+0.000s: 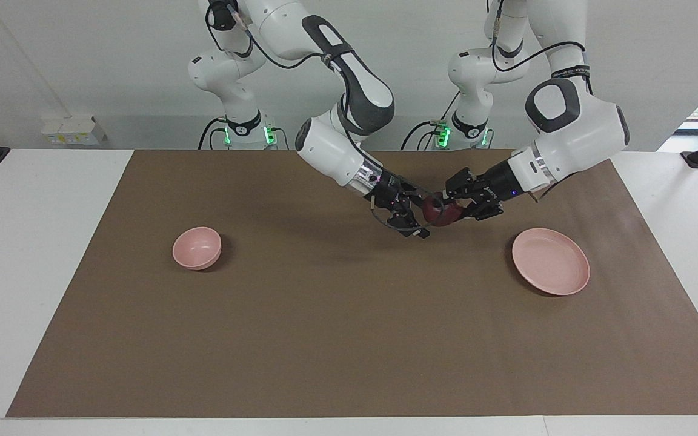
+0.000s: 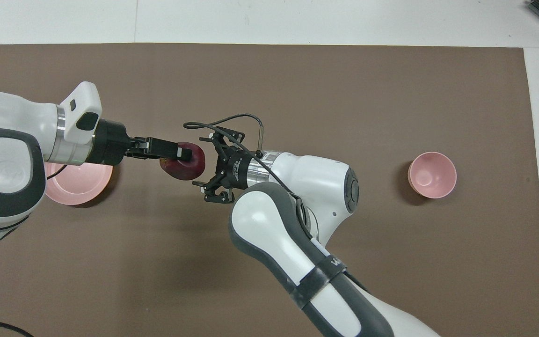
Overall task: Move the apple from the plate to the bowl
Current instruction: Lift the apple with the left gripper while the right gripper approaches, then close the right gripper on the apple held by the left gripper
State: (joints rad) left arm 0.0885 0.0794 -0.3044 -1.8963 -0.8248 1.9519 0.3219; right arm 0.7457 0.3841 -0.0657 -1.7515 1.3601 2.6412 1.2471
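The pale pink bowl [image 1: 197,247] sits empty on the brown mat [image 1: 349,339] toward the right arm's end of the table. Over the mat's middle, the right gripper [image 1: 420,213] – fingers spread wide – reaches up against the dark red apple [image 1: 441,213], which hangs in the air, off the plate. The left gripper [image 1: 453,204] is clamped on the apple from its own side. The shallow pink plate [image 1: 550,261] lies bare – toward the left arm's end.
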